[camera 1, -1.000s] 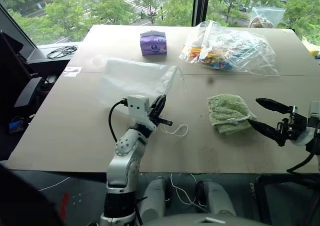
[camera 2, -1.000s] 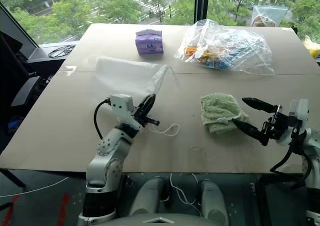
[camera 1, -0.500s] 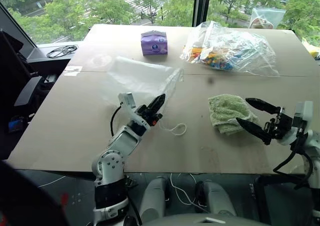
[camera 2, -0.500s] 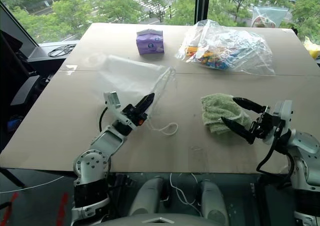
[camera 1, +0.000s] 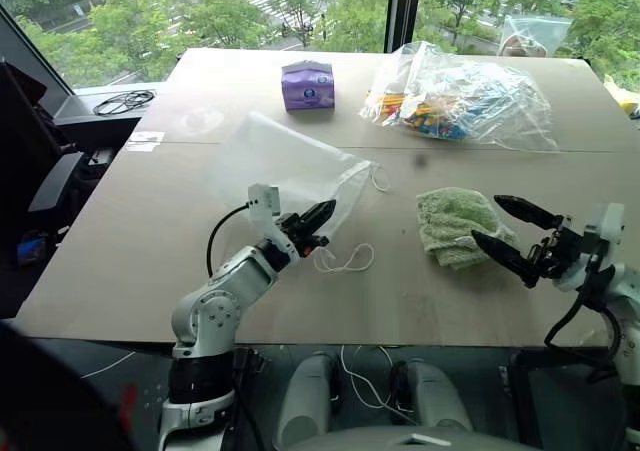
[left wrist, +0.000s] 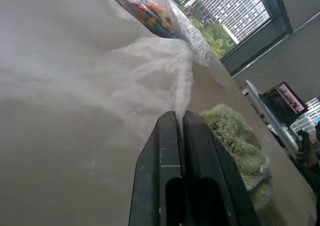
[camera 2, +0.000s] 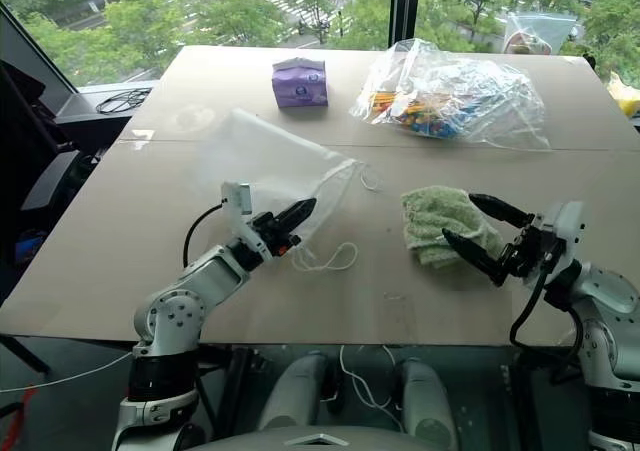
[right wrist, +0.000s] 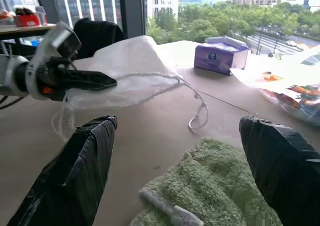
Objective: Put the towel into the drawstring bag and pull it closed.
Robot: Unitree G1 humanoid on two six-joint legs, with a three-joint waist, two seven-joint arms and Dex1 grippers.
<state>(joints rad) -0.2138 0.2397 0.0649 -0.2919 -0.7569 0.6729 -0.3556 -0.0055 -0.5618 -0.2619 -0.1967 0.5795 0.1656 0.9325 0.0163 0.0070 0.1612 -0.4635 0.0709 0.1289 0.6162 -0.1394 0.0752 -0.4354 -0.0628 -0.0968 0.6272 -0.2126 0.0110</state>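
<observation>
The drawstring bag (camera 1: 285,163) lies translucent and white on the table left of centre, its mouth turned toward the towel. White cords loop out at the mouth (camera 1: 345,261). My left gripper (camera 1: 322,214) is shut on the fabric at the bag's mouth, as the thin cloth pinched between its fingers (left wrist: 170,151) shows. The light green fluffy towel (camera 1: 450,223) lies folded to the right of the bag. My right gripper (camera 1: 487,221) is open at the towel's right edge, one finger on either side of that edge. In the right wrist view the towel (right wrist: 210,186) sits low between its wide-spread fingers (right wrist: 85,171).
A purple tissue box (camera 1: 307,84) stands at the back. A clear plastic bag of colourful items (camera 1: 460,99) lies at the back right. A black cable coil (camera 1: 122,102) rests on the ledge beyond the table's left edge. The table's front edge (camera 1: 330,341) runs well nearer me than both grippers.
My left arm has swung its elbow outward and rolled the wrist, turning the bag's mouth toward the towel. The right gripper has edged left up to the towel, still open.
</observation>
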